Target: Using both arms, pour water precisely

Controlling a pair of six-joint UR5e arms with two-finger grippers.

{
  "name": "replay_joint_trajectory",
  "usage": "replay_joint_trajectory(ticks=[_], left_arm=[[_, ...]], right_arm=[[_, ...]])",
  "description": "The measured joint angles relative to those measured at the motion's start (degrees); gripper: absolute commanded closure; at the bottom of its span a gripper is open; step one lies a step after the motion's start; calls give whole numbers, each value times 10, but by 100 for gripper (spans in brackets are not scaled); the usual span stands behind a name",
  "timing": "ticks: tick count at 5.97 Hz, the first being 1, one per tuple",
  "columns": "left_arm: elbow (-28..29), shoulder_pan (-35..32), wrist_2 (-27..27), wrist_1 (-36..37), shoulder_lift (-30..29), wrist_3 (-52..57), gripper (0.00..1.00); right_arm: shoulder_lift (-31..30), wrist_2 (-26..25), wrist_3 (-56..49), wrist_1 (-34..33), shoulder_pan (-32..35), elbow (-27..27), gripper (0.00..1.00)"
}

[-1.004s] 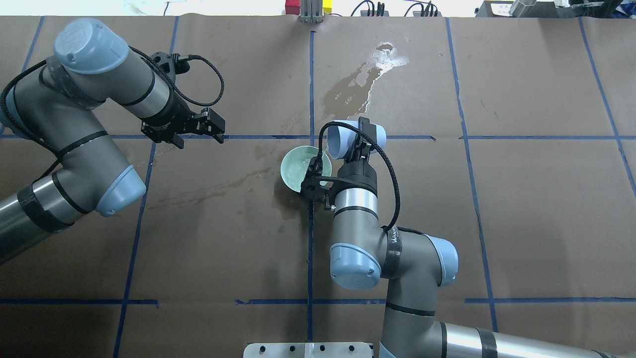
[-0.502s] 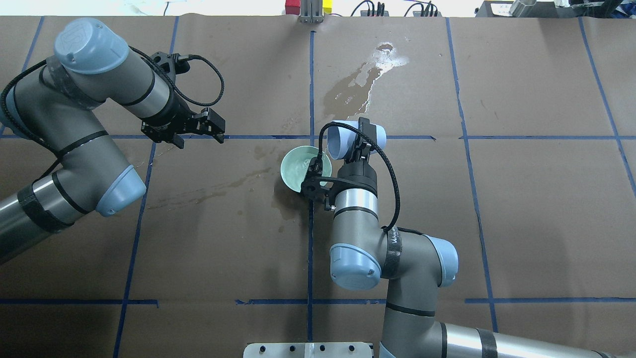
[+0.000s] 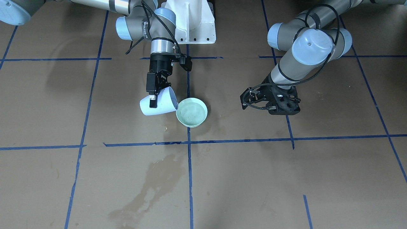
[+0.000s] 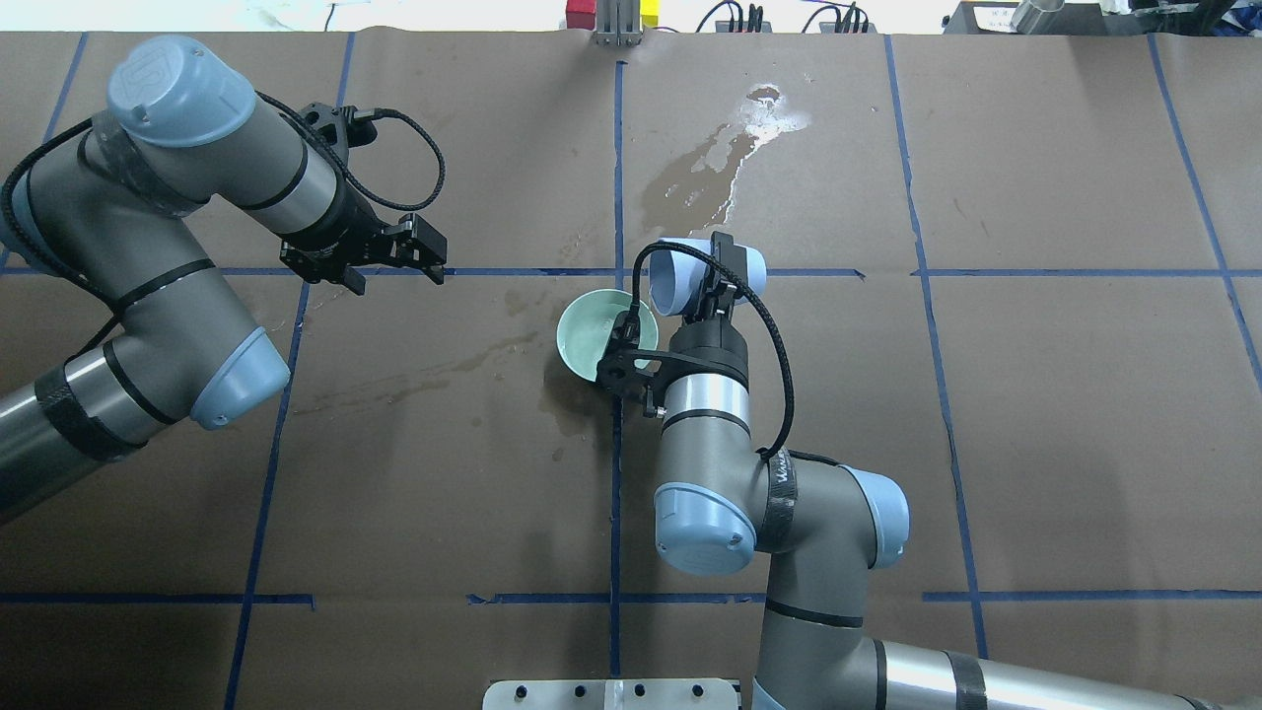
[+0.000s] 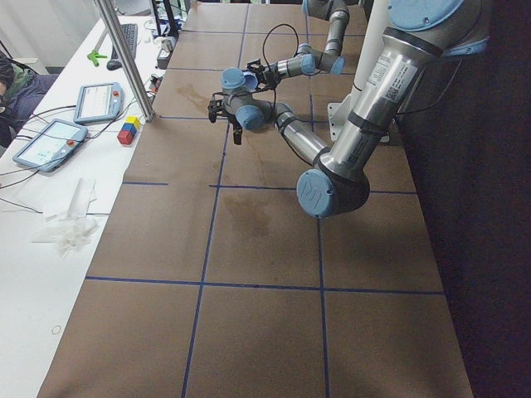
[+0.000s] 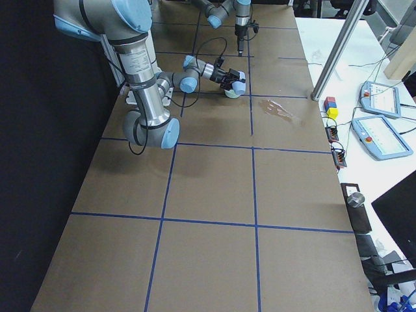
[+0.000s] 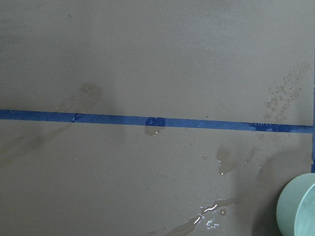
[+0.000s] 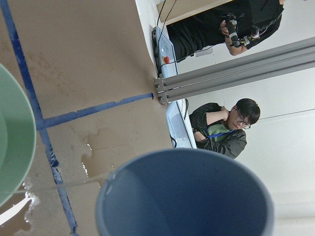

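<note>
My right gripper (image 3: 154,99) is closed around the body of a pale blue cup (image 3: 158,103), which is tipped on its side with its mouth over the rim of a pale green bowl (image 3: 191,113). In the overhead view the cup (image 4: 678,277) lies just right of the bowl (image 4: 589,331), with the right gripper (image 4: 712,284) on it. The bowl's inside shows a faint sheen of water. The right wrist view looks into the cup (image 8: 187,196), beside the bowl's rim (image 8: 12,142). My left gripper (image 4: 432,251) hangs open and empty, well left of the bowl; it also shows in the front view (image 3: 283,108).
A wet puddle (image 4: 725,158) lies beyond the bowl on the brown paper, and a damp streak (image 4: 414,385) runs left of it. Blue tape lines cross the table. The white pedestal (image 3: 190,22) stands at the robot's base. Operators and tablets are past the far edge.
</note>
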Motion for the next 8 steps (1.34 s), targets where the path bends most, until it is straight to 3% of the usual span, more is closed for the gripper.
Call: replay_joint_trajectory(ticks=[5,8], left_arm=[[0,0,0,0,-1,0,0],[0,0,0,0,-1,0,0]], right_arm=[[12,5,81,6,1,7,100],[14,70,270,11,7,41,100]])
